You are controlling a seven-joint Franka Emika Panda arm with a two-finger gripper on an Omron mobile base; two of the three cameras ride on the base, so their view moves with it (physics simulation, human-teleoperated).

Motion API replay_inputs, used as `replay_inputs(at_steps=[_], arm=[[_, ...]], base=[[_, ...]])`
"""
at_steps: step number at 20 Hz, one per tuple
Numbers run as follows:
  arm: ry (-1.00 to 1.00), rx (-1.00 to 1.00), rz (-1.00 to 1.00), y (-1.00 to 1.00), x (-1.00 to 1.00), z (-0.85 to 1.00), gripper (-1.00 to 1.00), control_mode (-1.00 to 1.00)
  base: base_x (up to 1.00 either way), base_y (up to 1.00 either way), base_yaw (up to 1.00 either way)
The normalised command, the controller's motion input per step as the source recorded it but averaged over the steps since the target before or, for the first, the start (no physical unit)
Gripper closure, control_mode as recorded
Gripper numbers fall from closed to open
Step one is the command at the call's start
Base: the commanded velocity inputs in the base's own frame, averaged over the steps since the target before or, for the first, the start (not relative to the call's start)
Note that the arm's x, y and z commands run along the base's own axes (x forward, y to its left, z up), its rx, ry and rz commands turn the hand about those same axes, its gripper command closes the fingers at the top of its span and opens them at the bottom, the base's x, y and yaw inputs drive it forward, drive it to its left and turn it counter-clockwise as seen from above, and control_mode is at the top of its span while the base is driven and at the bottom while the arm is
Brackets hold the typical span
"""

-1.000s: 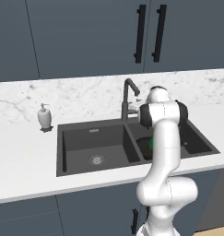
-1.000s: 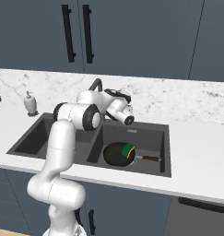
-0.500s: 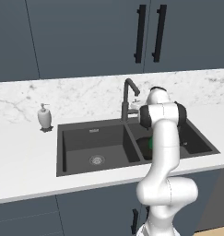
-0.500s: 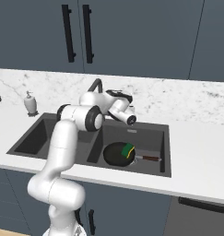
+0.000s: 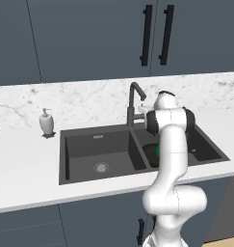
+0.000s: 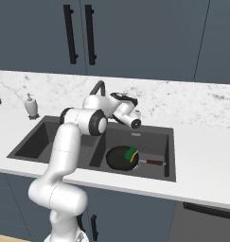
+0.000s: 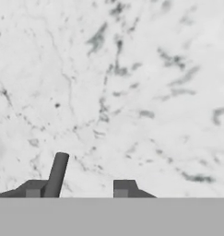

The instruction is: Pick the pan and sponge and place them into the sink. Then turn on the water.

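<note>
Left base view: the white arm reaches over the dark grey double-basin sink [image 5: 97, 144], its hand up beside the tall dark gooseneck faucet [image 5: 133, 102]; no stream runs.

Right base view: the round black frying pan [image 6: 120, 157] lies in the right basin, the green-and-yellow sponge [image 6: 131, 154] on it, so the lever remains.

Hand view: the gripper [image 7: 79, 186] has its jaws partly spread, and the thin dark faucet lever [image 7: 56, 174] slants up against the left finger, marble backsplash [image 7: 132, 83] beyond. Whether it is pinched I cannot tell.
</note>
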Motion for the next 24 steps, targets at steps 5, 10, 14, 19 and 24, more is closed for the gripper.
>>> replay_inputs(at_steps=[5, 10, 14, 19, 24], arm=[[0.19, 0.1, -0.13, -0.94, 0.0, -0.16, 1.0, -1.0], [0.18, 0.1, -0.12, -0.99, 0.0, -0.25, 1.0, -1.0], [0.12, 0.1, -0.09, -0.99, -0.06, -0.34, 1.0, -1.0], [0.0, 0.03, -0.08, -0.85, -0.38, -0.35, 1.0, -1.0], [0.0, 0.1, -0.03, -0.8, -0.84, 0.3, 1.0, -1.0]], base=[[0.0, 0.0, 0.0], [0.0, 0.0, 0.0], [0.0, 0.0, 0.0], [0.0, 0.0, 0.0], [0.0, 0.0, 0.0]])
